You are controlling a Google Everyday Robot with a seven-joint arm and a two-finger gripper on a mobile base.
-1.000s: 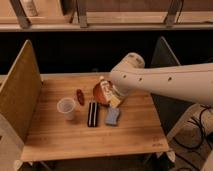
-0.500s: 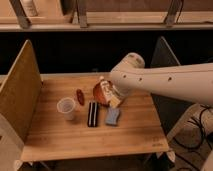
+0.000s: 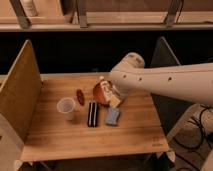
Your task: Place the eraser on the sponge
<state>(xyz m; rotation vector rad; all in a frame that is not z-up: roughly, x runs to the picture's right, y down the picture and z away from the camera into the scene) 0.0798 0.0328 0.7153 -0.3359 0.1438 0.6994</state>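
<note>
Your pincer (image 3: pixel 114 99) hangs over the orange dish (image 3: pixel 98 93), jaws apart, nothing held. Eraser (image 3: pixel 92 114) lies flat on the table (image 3: pixel 135 135) at the pincer's 8 o'clock, long axis 12-to-6. It's just beside the sponge (image 3: pixel 112 117), at the sponge's 9 o'clock, not on it.

**One camera, high and looking down**

You get a single view, raised above the near edge of the table (image 3: pixel 60 135) and tilted down across it toward the shelf (image 3: pixel 125 20) behind. It is far enough back that the top fills only about a third of the frame. The gripper (image 3: pixel 114 98) hangs mid-frame, seemingly just over the orange dish (image 3: pixel 99 92).
</note>
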